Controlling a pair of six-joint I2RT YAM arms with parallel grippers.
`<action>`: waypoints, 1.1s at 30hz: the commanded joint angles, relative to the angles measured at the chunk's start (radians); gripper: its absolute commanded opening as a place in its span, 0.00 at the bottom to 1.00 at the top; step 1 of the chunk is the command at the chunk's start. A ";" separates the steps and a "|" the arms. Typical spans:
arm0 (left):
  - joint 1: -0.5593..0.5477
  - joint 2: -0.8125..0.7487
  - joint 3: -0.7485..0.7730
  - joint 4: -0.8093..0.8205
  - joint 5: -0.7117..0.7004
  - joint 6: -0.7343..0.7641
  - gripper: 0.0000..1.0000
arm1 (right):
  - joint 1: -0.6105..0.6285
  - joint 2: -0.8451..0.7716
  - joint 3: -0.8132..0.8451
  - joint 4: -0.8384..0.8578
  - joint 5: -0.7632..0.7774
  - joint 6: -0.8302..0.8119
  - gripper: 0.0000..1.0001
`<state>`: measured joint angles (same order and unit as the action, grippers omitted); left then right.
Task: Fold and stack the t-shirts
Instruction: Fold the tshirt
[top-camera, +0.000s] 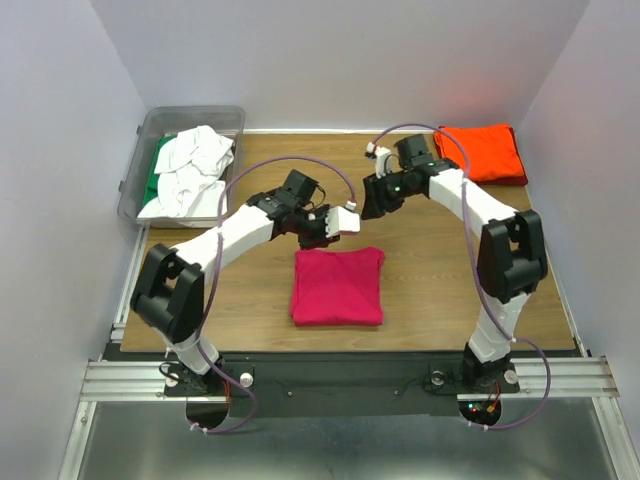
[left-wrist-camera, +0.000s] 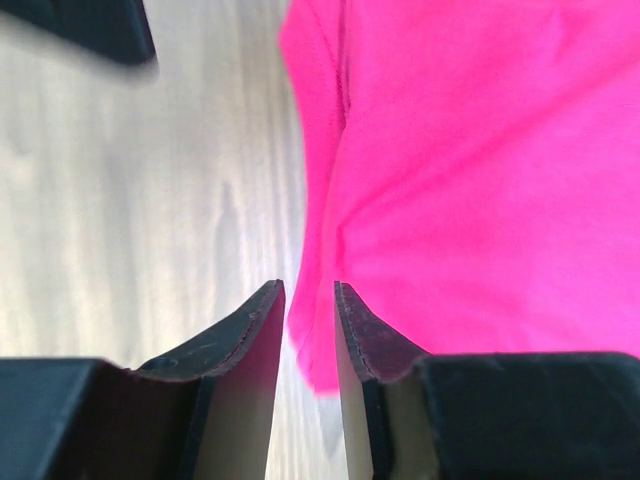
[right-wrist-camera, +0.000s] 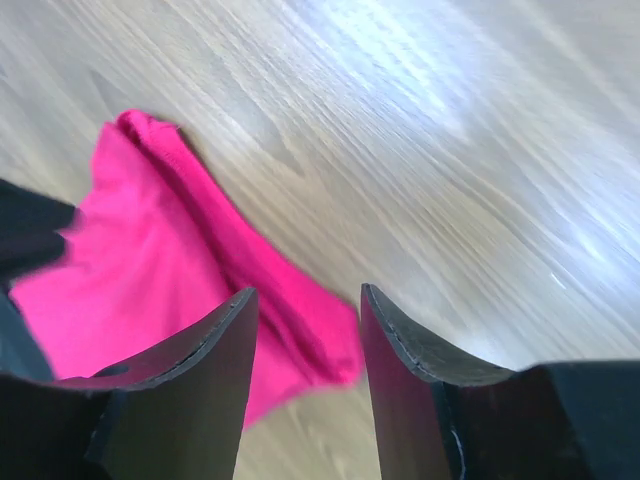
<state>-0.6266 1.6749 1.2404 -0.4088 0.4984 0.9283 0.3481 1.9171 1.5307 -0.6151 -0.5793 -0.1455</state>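
Note:
A magenta-pink t-shirt (top-camera: 338, 287) lies folded in a rough square on the table's middle. It also shows in the left wrist view (left-wrist-camera: 480, 180) and the right wrist view (right-wrist-camera: 130, 270). My left gripper (top-camera: 330, 233) hovers over the shirt's far edge, its jaws a little apart and empty (left-wrist-camera: 308, 290). My right gripper (top-camera: 370, 206) is raised just beyond the shirt's far right corner, open and empty (right-wrist-camera: 305, 292). A bright orange-red t-shirt (top-camera: 482, 152) lies folded at the back right. White t-shirts (top-camera: 192, 165) and a green one (top-camera: 152, 172) lie crumpled in the bin.
The clear grey plastic bin (top-camera: 190, 114) stands at the back left corner. The wooden table (top-camera: 430, 290) is walled in by white panels at the back and both sides. The two grippers are close together above the table's middle.

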 joint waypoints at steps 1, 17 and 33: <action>0.037 -0.130 0.019 -0.119 0.052 -0.017 0.40 | -0.012 -0.108 -0.032 -0.099 -0.040 -0.043 0.51; 0.053 -0.133 -0.090 -0.162 0.229 -0.036 0.45 | -0.011 -0.069 -0.198 -0.123 -0.076 -0.120 0.46; -0.217 -0.123 -0.245 -0.021 0.169 -0.089 0.46 | -0.001 -0.030 -0.237 -0.107 -0.094 -0.121 0.46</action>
<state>-0.8261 1.5276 1.0023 -0.4690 0.6720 0.8516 0.3351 1.8755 1.2999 -0.7399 -0.6453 -0.2554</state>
